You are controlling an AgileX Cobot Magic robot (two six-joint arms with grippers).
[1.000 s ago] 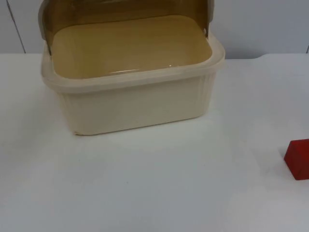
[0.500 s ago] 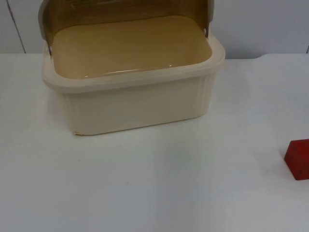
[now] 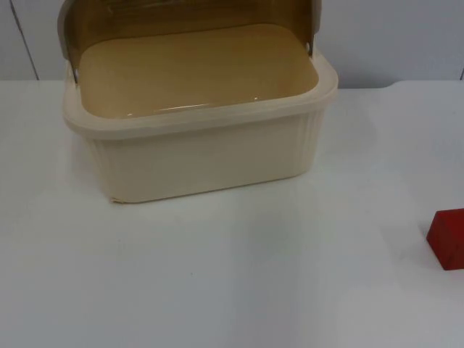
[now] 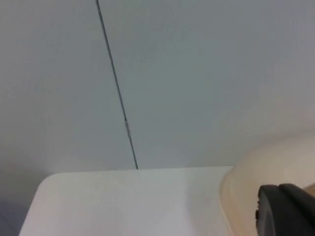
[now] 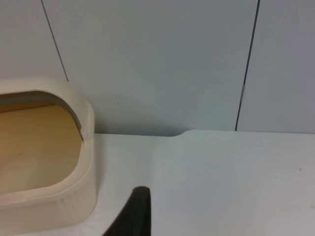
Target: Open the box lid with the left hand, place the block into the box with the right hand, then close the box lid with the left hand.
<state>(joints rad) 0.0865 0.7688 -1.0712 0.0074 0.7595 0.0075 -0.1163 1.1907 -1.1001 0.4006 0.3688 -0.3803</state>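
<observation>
Box (image 3: 203, 156) lid (image 3: 109, 18) raised; block (image 3: 447, 239) outside, right.

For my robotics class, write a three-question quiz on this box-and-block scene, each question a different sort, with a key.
1. True or false: the brown lid of the cream box stands open.
2. Where is the red block? A inside the box; B on the table, to the box's right; C on the lid.
3. Fill in: the box's inside holds ____.

Key: 1 true. 2 B. 3 nothing.
</observation>
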